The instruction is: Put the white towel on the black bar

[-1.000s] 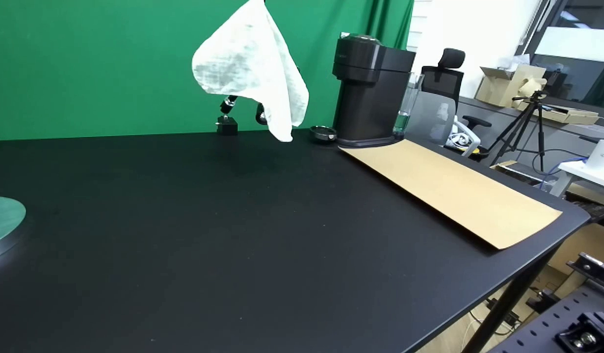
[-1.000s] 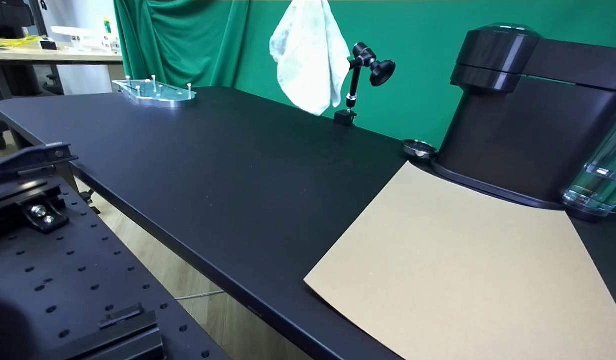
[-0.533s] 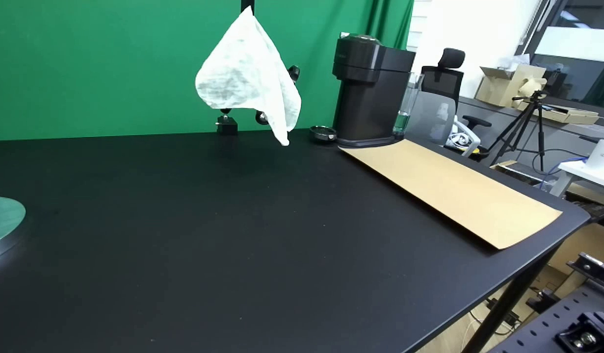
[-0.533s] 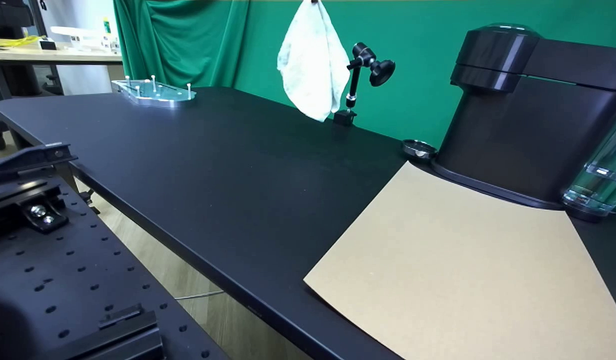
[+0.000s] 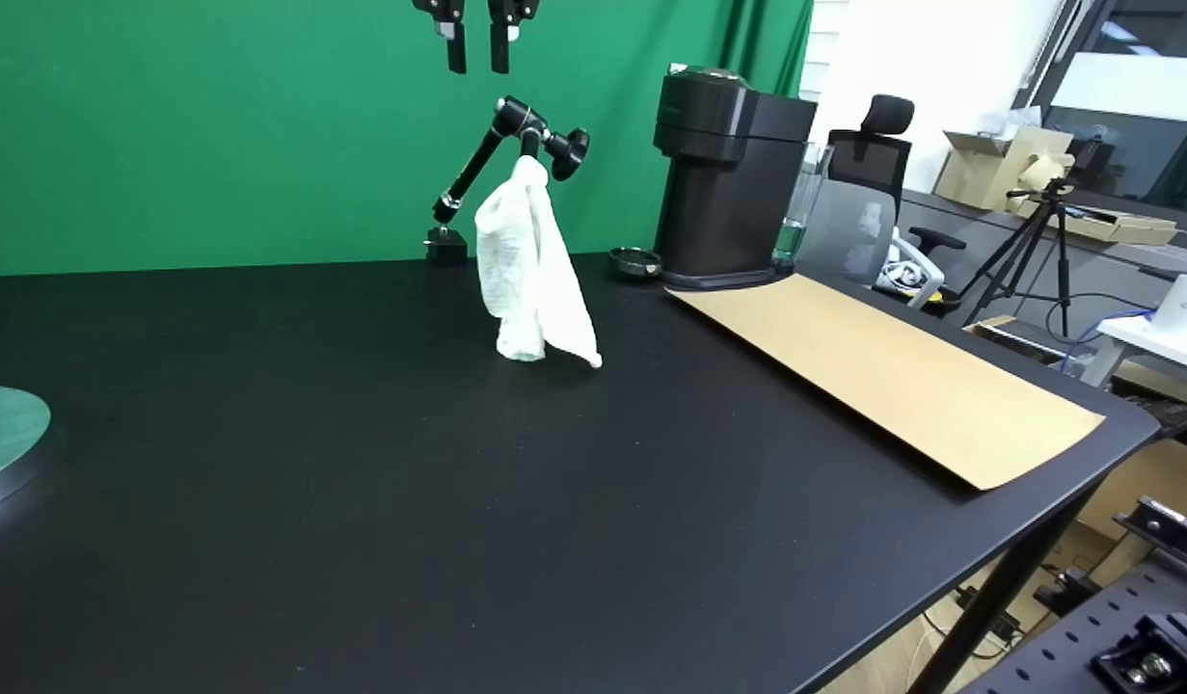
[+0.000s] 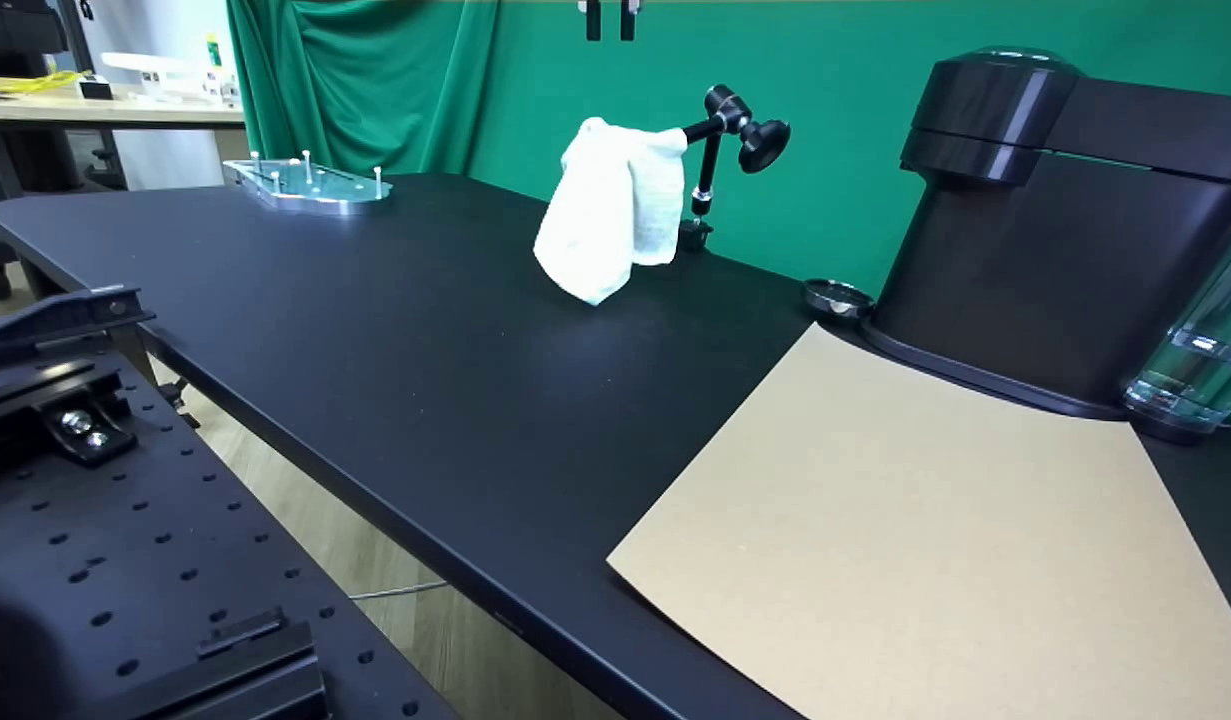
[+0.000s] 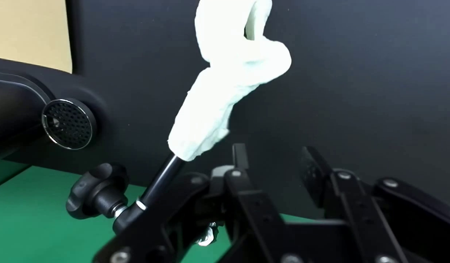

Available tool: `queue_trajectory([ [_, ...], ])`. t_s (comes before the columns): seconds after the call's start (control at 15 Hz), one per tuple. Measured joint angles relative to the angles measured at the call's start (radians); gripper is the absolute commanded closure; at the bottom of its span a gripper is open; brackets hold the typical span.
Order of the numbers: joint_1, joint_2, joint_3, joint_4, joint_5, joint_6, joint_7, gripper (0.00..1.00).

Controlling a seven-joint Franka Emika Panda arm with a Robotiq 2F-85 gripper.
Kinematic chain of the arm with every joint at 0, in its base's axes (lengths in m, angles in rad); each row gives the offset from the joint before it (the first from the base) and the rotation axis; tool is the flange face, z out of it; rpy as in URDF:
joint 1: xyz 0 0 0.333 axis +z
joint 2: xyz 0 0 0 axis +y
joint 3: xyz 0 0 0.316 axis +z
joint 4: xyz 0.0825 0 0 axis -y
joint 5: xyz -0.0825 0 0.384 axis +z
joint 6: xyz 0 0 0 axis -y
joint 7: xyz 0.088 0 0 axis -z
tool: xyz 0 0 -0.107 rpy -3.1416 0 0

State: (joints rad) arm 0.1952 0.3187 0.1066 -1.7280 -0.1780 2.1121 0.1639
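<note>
The white towel (image 5: pixel 526 270) is draped over the free arm of the black bar, folded across it, with its ends hanging down on both sides. It also shows in an exterior view (image 6: pixel 610 205) and in the wrist view (image 7: pixel 225 69). The black bar (image 5: pixel 475 162) stands clamped at the table's back edge; its knob and joint stay bare (image 6: pixel 710 165). Most of its draped arm is hidden under the cloth. My gripper (image 5: pixel 478 67) is open and empty above the towel, apart from it. In the wrist view its spread fingers (image 7: pixel 274 149) have nothing between them.
A black coffee machine (image 5: pixel 728 183) stands beside the bar, with a small round drip tray (image 6: pixel 837 298) at its foot. A tan cardboard sheet (image 6: pixel 935 540) lies in front of the machine. A clear plate with pegs (image 6: pixel 310 190) sits at the table's far end.
The towel hung from the gripper in front of the bar and came down. Now the gripper has opened and let go, and the towel lies over the bar.
</note>
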Motion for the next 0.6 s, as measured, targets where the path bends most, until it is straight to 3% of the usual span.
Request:
queue_trajectory([
  [0.27,0.006,0.005,0.0,0.008,0.0,-0.029,-0.005,0.02],
  [0.6,0.006,0.001,0.009,-0.037,0.003,-0.024,-0.054,0.0],
])
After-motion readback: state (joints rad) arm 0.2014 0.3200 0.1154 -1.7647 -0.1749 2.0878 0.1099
